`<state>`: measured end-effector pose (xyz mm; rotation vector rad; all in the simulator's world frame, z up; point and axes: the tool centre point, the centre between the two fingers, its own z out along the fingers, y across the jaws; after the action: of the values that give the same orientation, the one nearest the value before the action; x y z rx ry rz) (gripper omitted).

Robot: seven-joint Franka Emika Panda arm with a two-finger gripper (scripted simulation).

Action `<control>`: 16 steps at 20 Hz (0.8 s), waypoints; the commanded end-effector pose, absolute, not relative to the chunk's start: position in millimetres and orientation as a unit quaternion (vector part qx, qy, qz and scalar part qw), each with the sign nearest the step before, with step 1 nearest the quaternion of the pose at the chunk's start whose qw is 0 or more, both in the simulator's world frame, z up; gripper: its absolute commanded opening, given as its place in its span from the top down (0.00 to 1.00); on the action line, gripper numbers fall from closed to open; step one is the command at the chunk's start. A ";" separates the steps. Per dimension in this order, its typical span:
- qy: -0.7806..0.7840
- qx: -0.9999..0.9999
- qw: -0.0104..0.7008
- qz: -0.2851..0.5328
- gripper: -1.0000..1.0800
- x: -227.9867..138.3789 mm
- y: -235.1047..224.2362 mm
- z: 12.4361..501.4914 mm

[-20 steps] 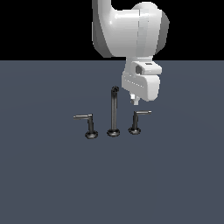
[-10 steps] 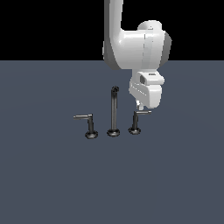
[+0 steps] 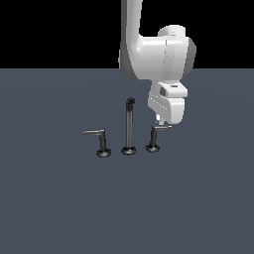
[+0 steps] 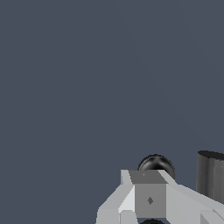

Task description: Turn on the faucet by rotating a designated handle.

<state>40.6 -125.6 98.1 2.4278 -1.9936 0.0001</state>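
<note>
A: What stands left to right?
B: Twin lever (image 3: 101, 143), tall spout (image 3: 129, 126), then the handle (image 3: 155, 137) at frame centre, arm level, pointing right.
A: The gripper (image 3: 159, 121)?
B: Touching that arm's tip; jaws unclear.

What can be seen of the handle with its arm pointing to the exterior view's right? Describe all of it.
The handle is a short, dark, metallic-looking L-shaped lever: an upright stem on a round base resting on the grey surface, with a thin pale-tipped arm reaching toward the exterior view's right. It stands just right of the tall spout post, well under its height. The gripper sits directly over the arm; whether its fingers touch it cannot be told. In the wrist view a dark rounded part shows behind the gripper.
</note>
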 end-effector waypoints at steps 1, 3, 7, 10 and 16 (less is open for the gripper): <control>-0.635 0.772 0.000 0.000 1.00 34.0 -131.3 98.2; -0.635 0.772 0.000 0.000 1.00 27.4 -136.2 98.1; -0.635 0.772 0.000 0.000 1.00 14.0 -146.5 98.1; -0.631 0.776 -0.003 0.003 1.00 19.4 -140.3 98.2; -0.633 0.774 -0.002 0.002 1.00 -1.2 -142.0 98.1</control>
<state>9.5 -142.4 98.4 2.4429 -1.9913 0.0251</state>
